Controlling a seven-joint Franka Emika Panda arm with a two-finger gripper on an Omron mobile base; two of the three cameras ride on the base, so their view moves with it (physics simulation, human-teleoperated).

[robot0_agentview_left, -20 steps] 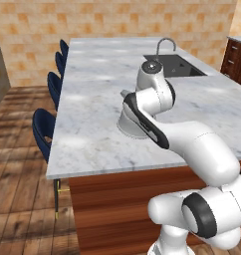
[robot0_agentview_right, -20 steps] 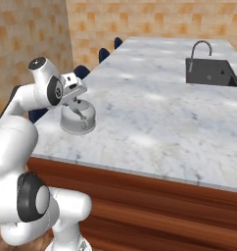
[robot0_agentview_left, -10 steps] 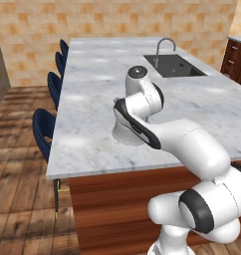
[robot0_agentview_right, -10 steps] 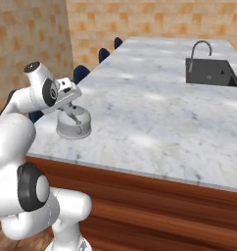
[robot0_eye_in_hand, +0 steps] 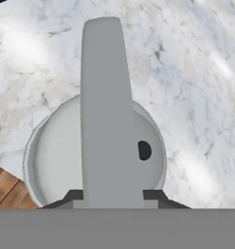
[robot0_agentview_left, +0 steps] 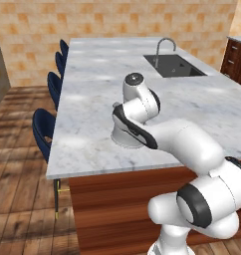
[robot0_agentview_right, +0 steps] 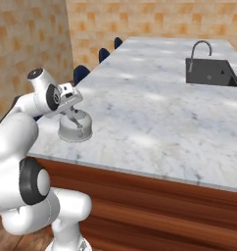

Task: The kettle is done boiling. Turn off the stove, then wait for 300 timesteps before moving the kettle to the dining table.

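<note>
The silver-grey kettle is held upright just above the dining table, close to its front edge at the stool side. Its base is still a little above the marble. My gripper comes from above and is shut on the kettle's curved top handle. In the hand view the handle runs straight up from between the fingertips, with the round kettle body beneath. In the left base view my own arm covers part of the kettle. The stove is out of view.
An inset sink with a faucet lies far across the marble. Dark blue stools line the table's left side. The table edge and wooden floor are just beside the kettle.
The gripper has carried the kettle down and a little toward the table's front edge; it hung above the marble and now is lower but still above the surface. The grip stays shut.
</note>
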